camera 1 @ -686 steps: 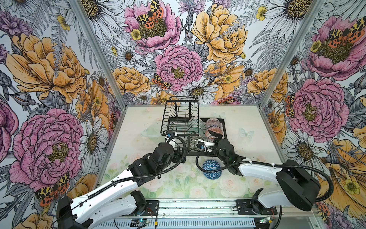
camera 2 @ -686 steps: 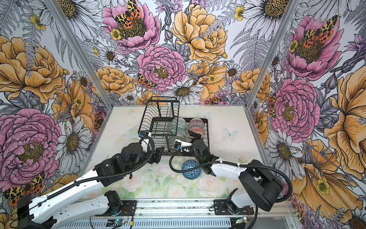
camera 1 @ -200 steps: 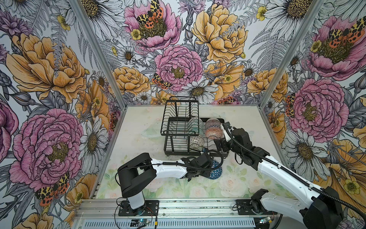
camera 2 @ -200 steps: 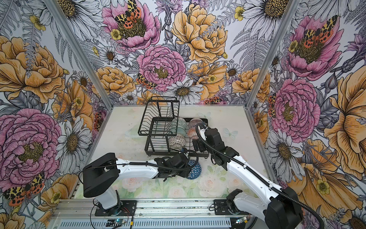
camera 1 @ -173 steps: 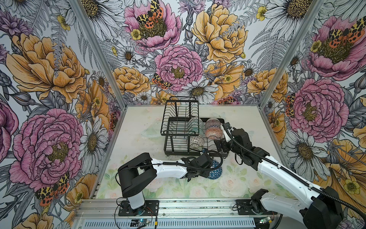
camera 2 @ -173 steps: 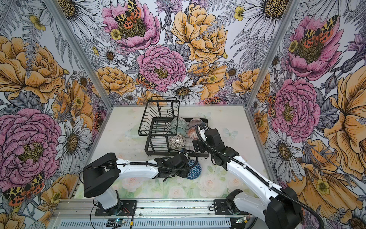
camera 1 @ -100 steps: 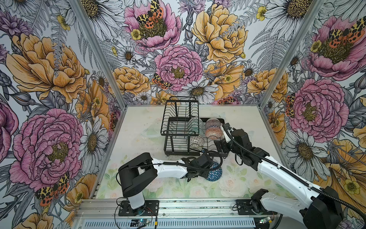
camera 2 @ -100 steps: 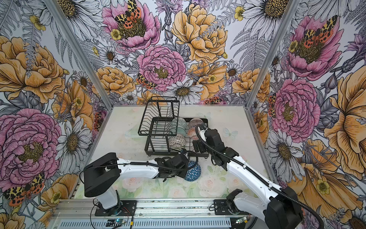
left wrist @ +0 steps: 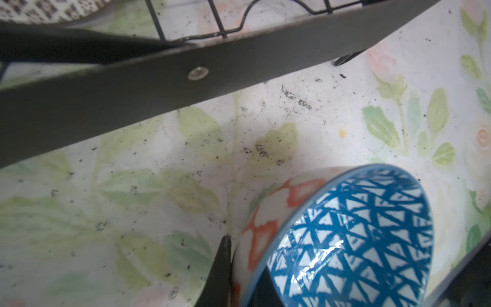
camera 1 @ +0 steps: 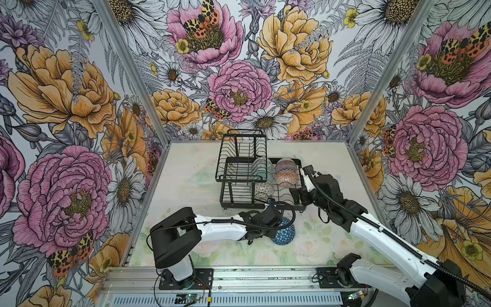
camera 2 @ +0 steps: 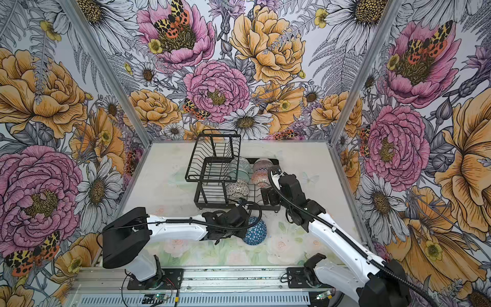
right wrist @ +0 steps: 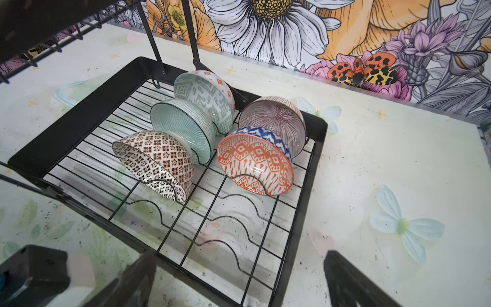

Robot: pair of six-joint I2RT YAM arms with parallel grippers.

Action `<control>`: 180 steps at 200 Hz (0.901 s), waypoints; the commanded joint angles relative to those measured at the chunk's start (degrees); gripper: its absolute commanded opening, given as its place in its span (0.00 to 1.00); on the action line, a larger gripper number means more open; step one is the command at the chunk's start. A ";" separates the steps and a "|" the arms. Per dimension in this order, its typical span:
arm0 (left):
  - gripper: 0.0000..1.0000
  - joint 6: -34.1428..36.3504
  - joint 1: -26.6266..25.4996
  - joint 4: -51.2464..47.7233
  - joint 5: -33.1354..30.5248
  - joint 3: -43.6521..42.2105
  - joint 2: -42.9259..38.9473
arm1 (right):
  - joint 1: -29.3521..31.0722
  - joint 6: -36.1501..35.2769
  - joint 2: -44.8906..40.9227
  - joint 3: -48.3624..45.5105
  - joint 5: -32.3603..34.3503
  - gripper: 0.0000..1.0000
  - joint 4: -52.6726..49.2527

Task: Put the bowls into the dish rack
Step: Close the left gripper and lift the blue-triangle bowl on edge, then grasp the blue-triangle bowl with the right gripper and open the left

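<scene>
The blue-triangle bowl (camera 1: 285,235) sits at lower centre in both top views, on the floral surface (camera 1: 318,247), just below the front rail of the dish rack (right wrist: 77,111) and outside it. It is tipped, with its blue inside turned up and to the side. Its outer wall shows orange diamonds in the left wrist view. The left fingers (left wrist: 224,268) are clamped on its rim, one against the outer wall and the other inside the bowl. Whether the bowl's foot touches the surface cannot be told.

The rack stands at the centre of the top views, with its raised wire basket (camera 1: 243,151) on its upper left. Five bowls stand on edge in the slots of the base tray. The mosaic bowl (right wrist: 156,164), the teal ringed bowl (right wrist: 183,125) and the grey-green bowl (right wrist: 204,98) form one row. The orange bowl (right wrist: 255,164) and the pink ribbed bowl (right wrist: 273,119) form a row beside it.

The right fingers (right wrist: 353,281) are wide apart and hold nothing, hovering by the rack's lower right corner in the top views.
</scene>
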 commanded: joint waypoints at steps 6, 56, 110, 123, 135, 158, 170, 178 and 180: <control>0.00 2.06 -0.38 -0.56 -5.86 -0.71 -7.26 | -0.47 2.95 -3.96 0.55 -3.02 0.99 -2.44; 0.00 5.92 -0.38 -1.03 -16.33 -1.81 -20.56 | -0.51 4.72 -9.44 2.95 -11.62 0.99 -4.48; 0.00 10.19 1.47 4.57 -21.10 -2.05 -27.80 | 1.83 4.56 -12.82 5.71 -24.51 1.00 -4.29; 0.00 10.98 1.63 5.45 -21.31 -1.29 -27.38 | 3.61 4.43 -12.78 6.22 -24.00 1.00 -4.18; 0.00 11.66 1.73 6.18 -21.18 -0.51 -26.86 | 5.05 4.24 -12.34 6.52 -22.80 1.00 -4.10; 0.00 12.94 1.78 7.72 -20.84 0.69 -26.08 | 6.70 5.07 -9.85 6.76 -20.19 0.99 -3.29; 0.00 13.36 1.73 8.53 -20.90 1.06 -26.04 | 7.30 5.84 -8.28 6.69 -19.11 0.99 -2.60; 0.00 13.82 1.73 9.29 -20.75 1.17 -26.05 | 7.60 6.26 -7.24 6.65 -18.56 0.97 -1.92; 0.00 13.91 1.73 9.51 -20.73 1.22 -26.05 | 7.72 6.45 -7.02 6.58 -18.44 0.96 -1.76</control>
